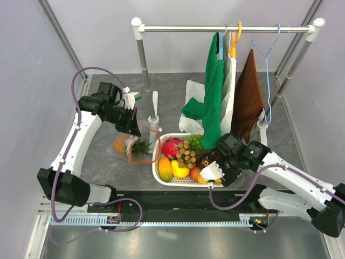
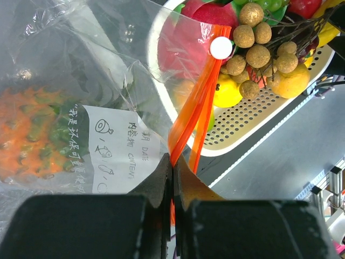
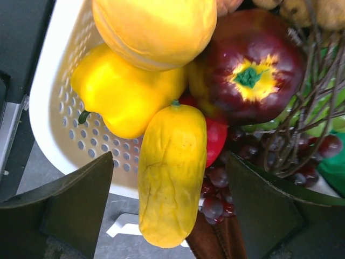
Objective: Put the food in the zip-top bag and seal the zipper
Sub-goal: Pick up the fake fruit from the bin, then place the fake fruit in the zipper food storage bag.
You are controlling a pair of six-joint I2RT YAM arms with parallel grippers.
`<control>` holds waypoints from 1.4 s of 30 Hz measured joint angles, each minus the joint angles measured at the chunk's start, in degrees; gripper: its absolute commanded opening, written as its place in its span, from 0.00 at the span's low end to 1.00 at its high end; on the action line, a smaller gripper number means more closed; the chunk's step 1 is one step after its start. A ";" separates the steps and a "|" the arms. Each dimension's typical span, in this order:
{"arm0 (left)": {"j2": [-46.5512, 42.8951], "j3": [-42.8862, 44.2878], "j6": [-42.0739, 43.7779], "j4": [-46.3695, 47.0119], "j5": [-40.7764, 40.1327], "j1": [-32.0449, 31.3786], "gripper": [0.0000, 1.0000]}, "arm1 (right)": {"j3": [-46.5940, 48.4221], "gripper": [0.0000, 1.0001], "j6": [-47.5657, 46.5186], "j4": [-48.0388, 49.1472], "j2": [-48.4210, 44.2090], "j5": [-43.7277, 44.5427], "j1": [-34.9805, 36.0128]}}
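Left wrist view: the left gripper [image 2: 172, 167] has its two black fingers pressed together on the thin orange-red zipper strip [image 2: 190, 116] of the clear floppy zip-top bag [image 2: 81, 65]. The strip runs up and away from the fingertips to a small round white slider tab [image 2: 220, 48]. Left of the fingers, inside the plastic, lies the orange toy pineapple with a green crown [image 2: 29, 129], next to the bag's white printed label [image 2: 116, 148]. Beyond the fingertips stands the white perforated plastic basket [image 2: 242, 135] of toy fruit.

In the right wrist view, the right gripper [image 3: 170, 202] is spread wide. Its dark fingers [image 3: 75, 199] stand on either side of a long yellow wrinkled toy fruit [image 3: 171, 172] at the basket's rim, with a gap on each side.

The bag film looks limp and slick and would likely sag or fold shut. The strip is its only firmer part, so that is the sensible place to hold it. The yellow fruit looks hard, glossy and probably light. A pinch across its narrow middle should keep it from slipping out.

From the top view, the left arm reaches forward with its wrist turned towards the basket. The right arm bends in over the basket's near corner, gripper tipped down.
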 measured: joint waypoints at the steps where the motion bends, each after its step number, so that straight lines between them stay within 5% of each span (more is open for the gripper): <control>1: 0.00 0.00 0.00 0.00 0.20 0.00 0.02 | 0.00 0.88 0.15 0.02 0.52 0.04 -0.46; 4: 0.00 0.00 0.00 0.00 0.26 0.00 0.02 | 0.07 0.83 0.61 0.04 2.51 -0.09 -1.73; 11: 0.00 0.00 0.00 0.00 0.24 0.00 0.02 | 0.15 0.50 1.05 1.46 4.90 -0.24 -3.32; 23: 0.04 0.00 0.00 0.00 0.87 0.48 0.02 | 16.17 0.33 7.98 -3.54 3.98 -8.28 -3.39; 34: 1.40 0.15 -0.02 -0.02 5.97 4.76 0.02 | 29.00 0.22 42.07 13.18 20.87 -12.96 13.57; 42: 1.68 0.63 -0.04 0.00 11.10 6.93 0.02 | 38.99 0.17 70.55 26.69 34.36 -8.26 14.23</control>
